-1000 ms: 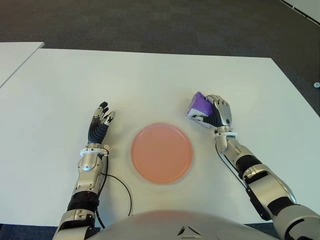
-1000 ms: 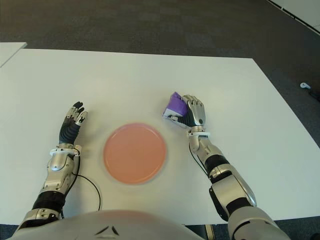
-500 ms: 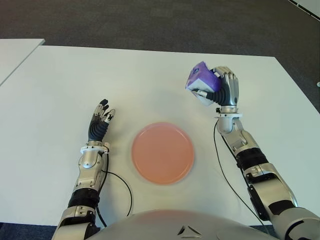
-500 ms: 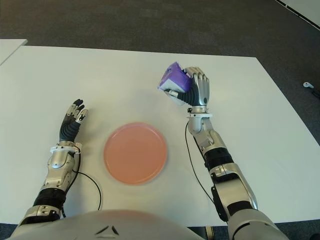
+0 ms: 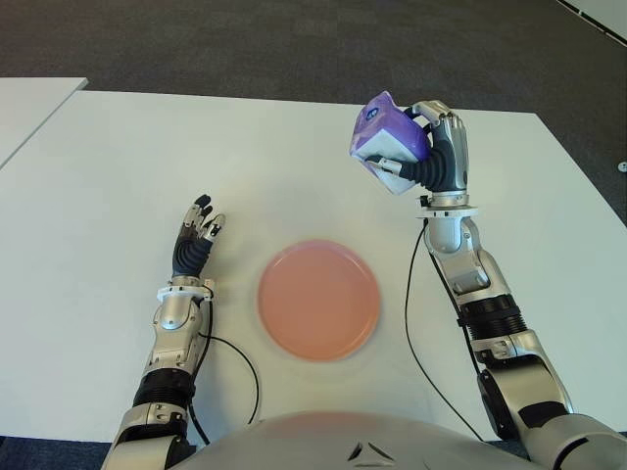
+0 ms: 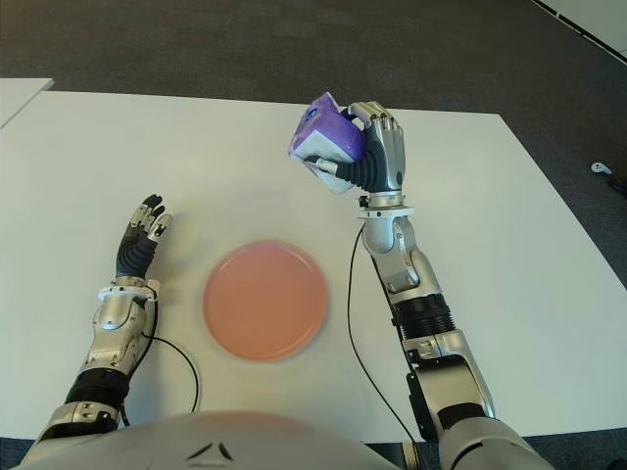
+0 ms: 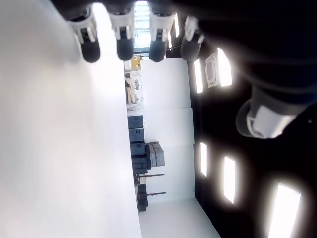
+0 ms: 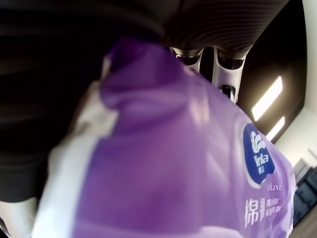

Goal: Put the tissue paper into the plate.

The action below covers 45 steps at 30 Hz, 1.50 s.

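The right hand [image 5: 438, 157] is raised above the white table [image 5: 118, 157], toward its far right part, with the forearm standing nearly upright from the elbow. Its fingers [image 5: 447, 132] are wrapped around the tissue paper pack [image 5: 388, 143], a soft purple packet with white ends and a small round blue logo on one face. The pack is tilted, 1 corner pointing up and away from the robot, and it is clear of the table surface. In the right wrist view the purple wrapper [image 8: 188, 158] fills most of the frame, pressed against the dark palm, with 2 fingertips [image 8: 228, 62] showing past its edge.

The pink plate [image 5: 318, 300] lies flat on the table near the front edge, roughly at the middle of its width. The pack is held well apart from it, above the table area beyond the plate's far right side.

The left hand [image 5: 195, 243] shows to the left of the plate, fingers stretched out straight and holding nothing. A thin black cable [image 5: 238, 364] curves across the table beside the left forearm.
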Each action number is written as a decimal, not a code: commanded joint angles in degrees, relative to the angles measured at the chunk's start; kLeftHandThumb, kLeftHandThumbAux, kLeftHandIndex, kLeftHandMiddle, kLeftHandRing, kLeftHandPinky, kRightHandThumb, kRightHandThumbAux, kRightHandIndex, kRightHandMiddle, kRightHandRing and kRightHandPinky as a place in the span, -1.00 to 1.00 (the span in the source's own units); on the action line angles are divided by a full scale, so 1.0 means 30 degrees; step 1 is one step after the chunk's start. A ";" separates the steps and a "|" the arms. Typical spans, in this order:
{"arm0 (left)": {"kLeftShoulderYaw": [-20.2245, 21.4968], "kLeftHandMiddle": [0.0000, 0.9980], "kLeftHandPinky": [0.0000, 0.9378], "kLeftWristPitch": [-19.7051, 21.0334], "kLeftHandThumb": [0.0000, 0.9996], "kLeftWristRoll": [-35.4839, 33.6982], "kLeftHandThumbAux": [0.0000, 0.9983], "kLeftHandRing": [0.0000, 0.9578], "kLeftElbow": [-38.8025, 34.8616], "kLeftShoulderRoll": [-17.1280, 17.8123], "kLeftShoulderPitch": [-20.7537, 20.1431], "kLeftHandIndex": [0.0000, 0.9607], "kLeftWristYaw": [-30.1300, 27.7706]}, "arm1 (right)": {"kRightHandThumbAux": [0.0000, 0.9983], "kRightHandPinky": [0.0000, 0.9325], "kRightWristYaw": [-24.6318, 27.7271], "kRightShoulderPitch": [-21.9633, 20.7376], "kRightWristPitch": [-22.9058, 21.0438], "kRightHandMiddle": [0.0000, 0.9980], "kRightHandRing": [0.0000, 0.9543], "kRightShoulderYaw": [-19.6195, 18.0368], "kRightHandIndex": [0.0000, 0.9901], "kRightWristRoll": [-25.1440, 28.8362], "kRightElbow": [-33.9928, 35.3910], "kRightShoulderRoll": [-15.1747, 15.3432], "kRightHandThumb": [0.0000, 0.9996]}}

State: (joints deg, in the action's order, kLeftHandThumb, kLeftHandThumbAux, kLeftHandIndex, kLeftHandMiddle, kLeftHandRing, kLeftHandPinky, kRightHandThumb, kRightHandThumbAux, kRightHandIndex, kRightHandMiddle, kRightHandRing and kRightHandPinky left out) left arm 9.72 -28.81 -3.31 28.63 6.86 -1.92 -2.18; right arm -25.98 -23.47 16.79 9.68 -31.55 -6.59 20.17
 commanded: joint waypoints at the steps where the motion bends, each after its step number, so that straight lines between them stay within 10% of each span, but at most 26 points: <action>1: -0.0131 -1.00 -1.00 0.0602 -1.00 0.0166 -0.08 -1.00 0.0525 -0.0219 0.0446 -1.00 0.0187 | 0.42 0.87 0.1099 0.1210 -0.0048 0.79 0.84 0.0359 -0.11 0.0189 0.2067 -0.0875 0.50; 22: -0.0345 -1.00 -1.00 0.0718 -1.00 0.0196 -0.06 -1.00 0.0020 -0.0407 0.0638 -1.00 0.0145 | 0.42 0.87 0.7783 0.5939 0.2393 0.76 0.83 0.2856 -0.11 0.1082 0.6003 0.0061 0.50; 45: -0.0367 -1.00 -1.00 0.1262 -1.00 0.0126 -0.04 -1.00 -0.0317 -0.0487 0.0736 -1.00 0.0177 | 0.42 0.83 1.0821 0.6004 0.3527 0.69 0.78 0.3189 -0.11 0.0389 0.4136 0.0861 0.49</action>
State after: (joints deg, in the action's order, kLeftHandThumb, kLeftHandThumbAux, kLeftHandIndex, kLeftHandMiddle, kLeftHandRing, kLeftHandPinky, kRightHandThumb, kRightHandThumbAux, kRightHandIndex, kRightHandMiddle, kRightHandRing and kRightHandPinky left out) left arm 8.73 -26.74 -3.15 26.59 5.92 -1.22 -2.18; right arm 6.03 -5.56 26.48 19.01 -29.61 6.58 22.44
